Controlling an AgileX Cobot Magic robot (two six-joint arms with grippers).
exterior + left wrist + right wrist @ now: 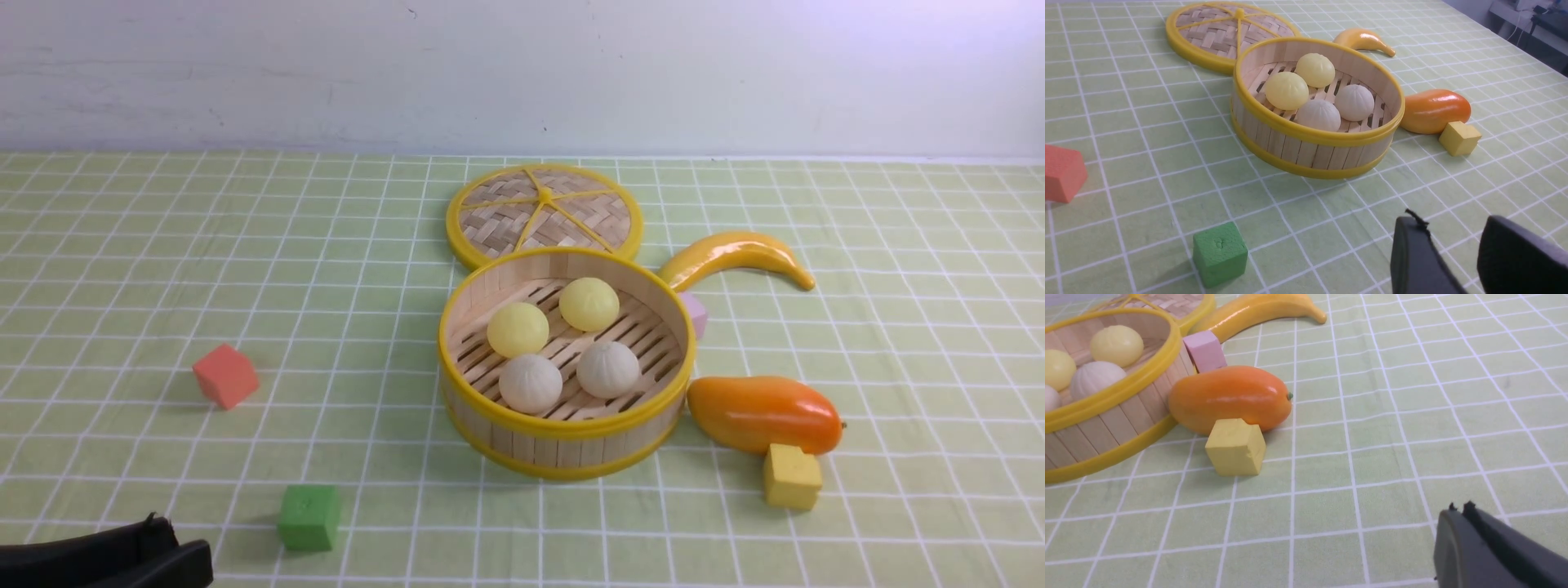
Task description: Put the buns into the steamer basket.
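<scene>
1. As far as I can judge from where I stand, the job looks finished: all four buns sit inside the steamer basket on its slotted floor, none left out on the table
2. Two pale yellow buns lie toward the far side, the pair of off-white pleated buns toward the near side, packed close so they all fit within the rim
3. Just behind the basket, touching its far rim, the woven lid lies flat on the checked cloth, presumably set aside so the basket stays open for loading
4. Around the basket sit things that are no part of the job: a mango just beside its right wall with a yellow cube against it, a banana and a pink cube behind, a red cube and a green cube well off to the left
5. Low at the near left corner, the left gripper hangs over bare cloth, well apart from the basket, its jaws standing apart with nothing between them
6. On the other side the right gripper shows only in its own wrist view, jaws pressed together and empty, near the yellow cube but not touching it
7. Both arms being clear of the basket reads to me as parked, with nothing left to carry
</scene>
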